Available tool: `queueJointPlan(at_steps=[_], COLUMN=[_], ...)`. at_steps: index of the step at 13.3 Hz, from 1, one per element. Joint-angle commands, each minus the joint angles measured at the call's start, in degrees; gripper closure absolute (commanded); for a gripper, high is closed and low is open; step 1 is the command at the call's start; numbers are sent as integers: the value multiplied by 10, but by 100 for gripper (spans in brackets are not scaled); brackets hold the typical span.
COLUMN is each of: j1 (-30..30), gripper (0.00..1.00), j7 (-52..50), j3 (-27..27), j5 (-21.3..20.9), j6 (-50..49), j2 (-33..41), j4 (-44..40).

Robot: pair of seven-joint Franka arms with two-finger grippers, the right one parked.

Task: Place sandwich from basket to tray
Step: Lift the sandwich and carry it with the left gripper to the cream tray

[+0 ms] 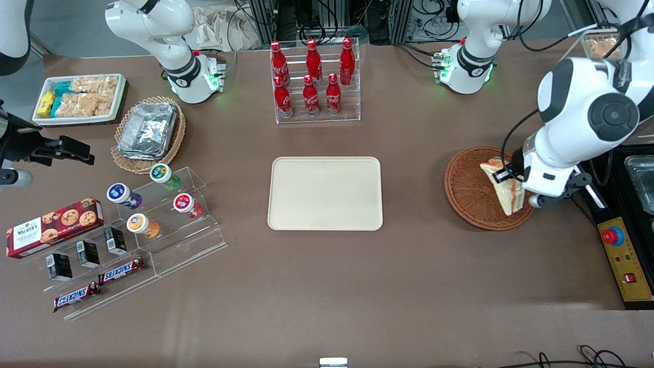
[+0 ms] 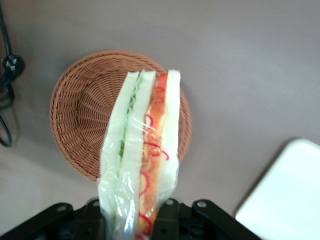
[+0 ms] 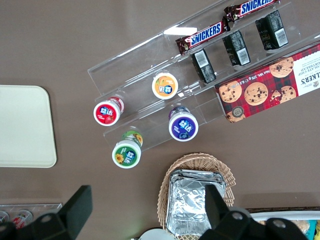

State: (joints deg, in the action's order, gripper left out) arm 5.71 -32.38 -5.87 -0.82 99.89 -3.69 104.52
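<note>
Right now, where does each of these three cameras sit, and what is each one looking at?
Front view: high, facing the arms, looking down on the table; both arms show.
Left wrist view: on the working arm, looking down past its gripper, shut on the sandwich above the basket.
Right wrist view: on the parked arm, over the snack racks.
All three share the tray.

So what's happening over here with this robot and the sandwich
The left arm's claw is shut on the wrapped sandwich and holds it over the reddish-brown wicker basket, which has nothing else in it. The cream tray in the middle of the table has nothing on it yet, so the sandwich has not been carried across and set down.
</note>
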Motion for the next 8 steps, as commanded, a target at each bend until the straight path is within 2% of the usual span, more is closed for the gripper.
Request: queueJointPlan(at_steps=[1, 5, 7, 8], j1=[5, 5, 10, 25], gripper=[100, 100, 100, 100], j7=[5, -93, -177, -201], j3=[-58, -154, -199, -205], j5=[-9, -10, -13, -31], j6=[-47, 5, 59, 84], j2=[-35, -44, -78, -95], j4=[-90, -94, -91, -80])
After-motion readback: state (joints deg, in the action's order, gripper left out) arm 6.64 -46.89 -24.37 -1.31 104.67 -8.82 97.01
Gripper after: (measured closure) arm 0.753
